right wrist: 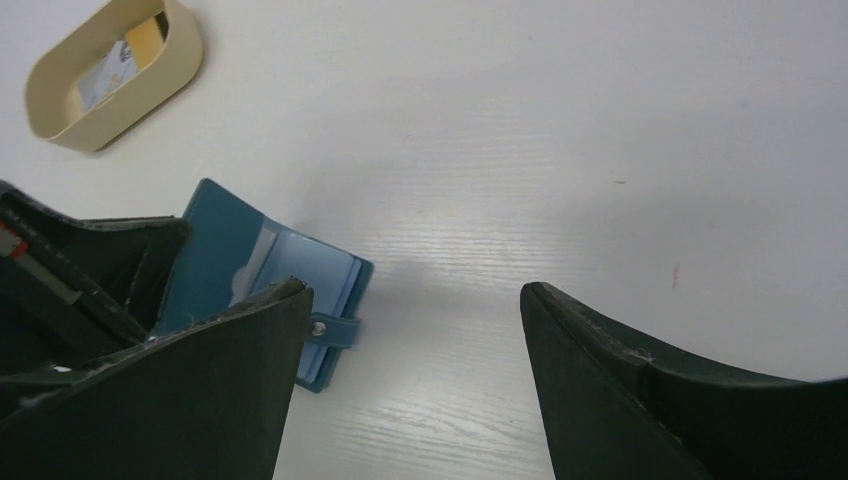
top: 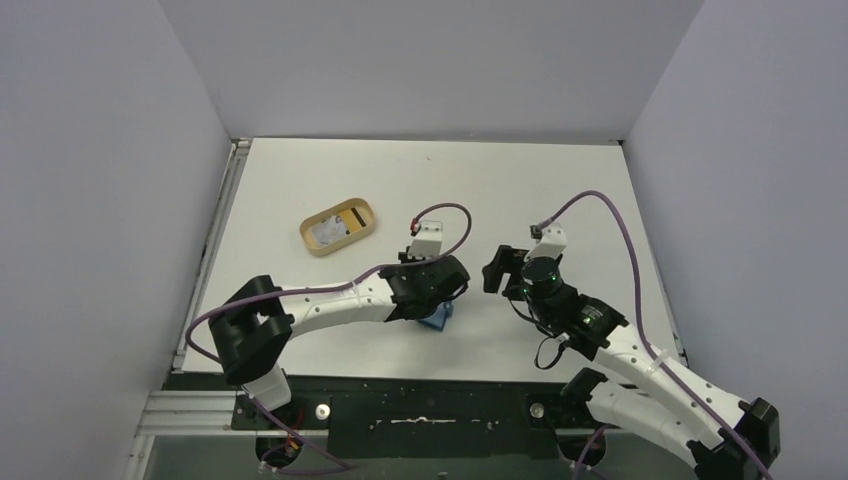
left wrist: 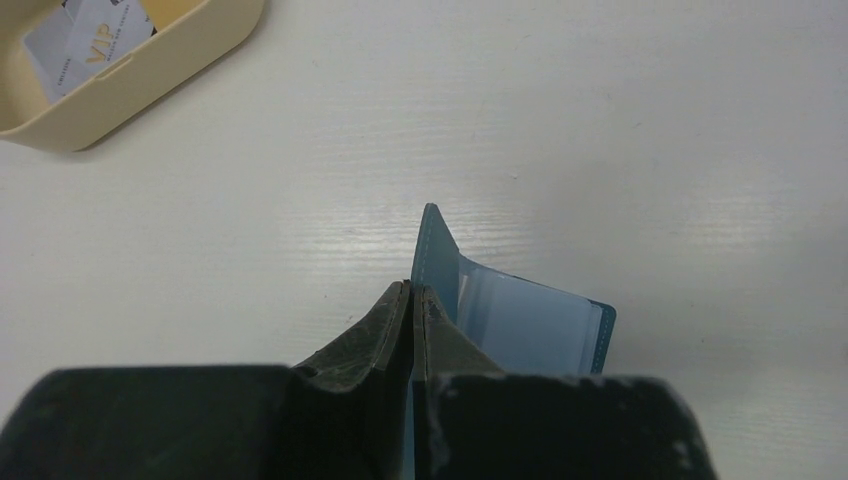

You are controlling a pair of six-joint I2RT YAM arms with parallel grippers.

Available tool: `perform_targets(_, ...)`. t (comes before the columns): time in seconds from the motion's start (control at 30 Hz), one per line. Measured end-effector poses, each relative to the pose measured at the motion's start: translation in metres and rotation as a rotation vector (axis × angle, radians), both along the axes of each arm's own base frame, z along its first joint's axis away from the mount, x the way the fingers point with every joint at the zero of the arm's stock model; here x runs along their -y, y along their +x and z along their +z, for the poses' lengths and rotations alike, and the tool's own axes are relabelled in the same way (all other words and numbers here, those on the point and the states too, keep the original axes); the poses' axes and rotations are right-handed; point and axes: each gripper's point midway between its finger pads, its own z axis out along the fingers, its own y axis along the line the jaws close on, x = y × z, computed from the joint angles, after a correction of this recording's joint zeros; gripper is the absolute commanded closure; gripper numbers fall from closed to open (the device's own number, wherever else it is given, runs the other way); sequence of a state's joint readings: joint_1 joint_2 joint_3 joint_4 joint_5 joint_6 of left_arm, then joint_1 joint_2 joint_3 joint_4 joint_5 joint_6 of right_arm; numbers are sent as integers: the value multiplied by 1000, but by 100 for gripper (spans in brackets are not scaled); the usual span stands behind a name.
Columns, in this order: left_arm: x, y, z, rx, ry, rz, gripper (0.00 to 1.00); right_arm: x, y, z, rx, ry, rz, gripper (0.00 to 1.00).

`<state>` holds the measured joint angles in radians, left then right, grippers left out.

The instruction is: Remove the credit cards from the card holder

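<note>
**Holder clamped by left gripper, cards in tray**

Top view: holder (top: 438,319) is held above the table (top: 560,200) near its front edge, at about 6 o'clock from the table's middle. The left gripper (top: 432,300) sits directly over it. Left wrist view: the left gripper (left wrist: 412,290) is closed tight on the holder's (left wrist: 520,322) teal cover, which stands upright between the fingers. The light blue pockets lie open at 3 o'clock of the fingers. Whether a card remains inside, cannot tell.

The right gripper (right wrist: 415,290) hangs at 3 o'clock of the holder (right wrist: 255,265), fingers wide apart, touching nothing.

The tray (top: 312,243) rests at 10 o'clock of the holder, well apart. Cards (top: 332,229) lie inside it, one whitish and one yellowish.
</note>
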<state>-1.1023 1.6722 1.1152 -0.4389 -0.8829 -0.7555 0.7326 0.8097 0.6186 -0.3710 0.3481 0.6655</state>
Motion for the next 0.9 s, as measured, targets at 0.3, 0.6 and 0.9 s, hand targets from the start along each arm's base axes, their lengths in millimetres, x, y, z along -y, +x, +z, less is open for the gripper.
perform_targets(0.3, -54, 0, -29, -64, -180, 136, 100, -92, -3, -1, -71, 182, 353, 23)
perform_targets(0.6, -104, -15, -90, -110, -431, 303, 100, -180, -11, 4, -105, 420, 543, 23)
perform_targets(0.9, -103, -7, -92, -60, -673, 334, 100, -257, -4, -51, -286, 527, 517, 25)
